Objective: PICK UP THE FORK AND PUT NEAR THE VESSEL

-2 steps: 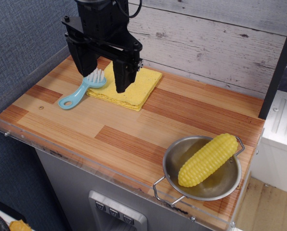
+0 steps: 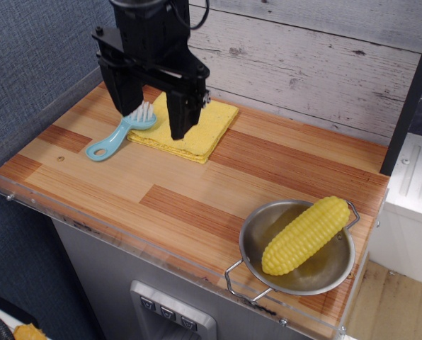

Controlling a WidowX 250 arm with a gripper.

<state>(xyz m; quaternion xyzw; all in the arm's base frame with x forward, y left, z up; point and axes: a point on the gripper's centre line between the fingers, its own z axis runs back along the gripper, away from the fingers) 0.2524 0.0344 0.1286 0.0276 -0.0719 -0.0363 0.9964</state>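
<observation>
So only the one camera here, observation.image. The "fork", really a small light-blue plastic brush with white bristles (image 2: pixel 119 132), lies at the far left of the wooden bench (image 2: pixel 197 191), bristle end resting on the edge of a folded yellow cloth (image 2: pixel 190 127). The black gripper (image 2: pixel 153 117) hangs right over it, jaws spread wide but still well above the brush, nothing pinched yet. So no pickup yet, and the whole carry to the round shiny steel pan (image 2: pixel 296 248) at the near right, holding a yellow corn cob (image 2: pixel 304 235), is left. Versus the earlier frame: gripper has barely shifted, brush hasn't budged.
</observation>
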